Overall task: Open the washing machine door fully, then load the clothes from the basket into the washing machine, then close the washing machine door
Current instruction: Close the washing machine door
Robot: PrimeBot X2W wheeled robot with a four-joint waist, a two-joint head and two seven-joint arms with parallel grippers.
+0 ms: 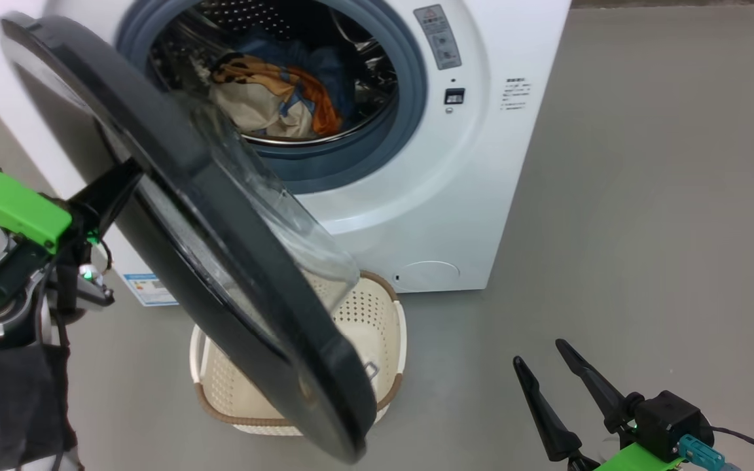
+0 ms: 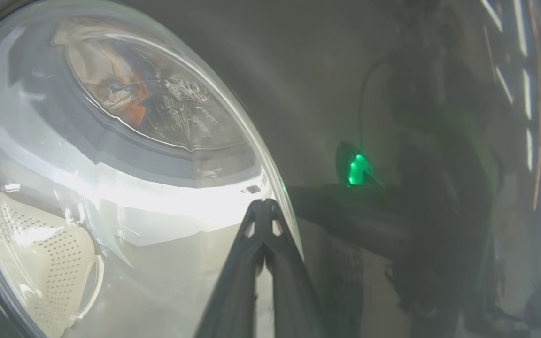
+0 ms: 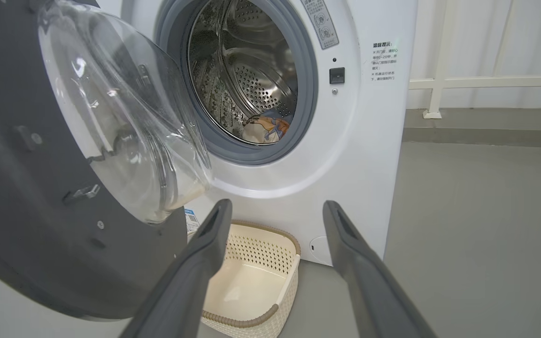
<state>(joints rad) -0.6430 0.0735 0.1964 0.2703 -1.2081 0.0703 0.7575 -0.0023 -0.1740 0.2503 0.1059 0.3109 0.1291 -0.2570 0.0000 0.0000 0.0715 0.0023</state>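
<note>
Plainly, in the head view the washing machine (image 1: 429, 196) stands at the far side with the washing machine door (image 1: 174, 216) swung partway out toward the near left. The clothes (image 1: 279, 98) lie inside the drum, and the basket (image 1: 377, 327) sits on the grey floor (image 1: 645, 229) just below the door's lower edge. The left gripper (image 1: 129, 173) reaches in from the left with its dark fingers drawn together, tips against the door's outer face and grasping nothing. The right gripper (image 1: 539, 352) hangs at the near right, spread wide and empty, well apart from the machine. From the left wrist view, the two fingers (image 2: 251, 263) meet at their tips on the glossy door, just at the rim of its glass window, through which basket and clothes show. From the right wrist view, the spread fingers (image 3: 204, 263) frame the basket, which holds no cloth and stands close against the machine's front.
</note>
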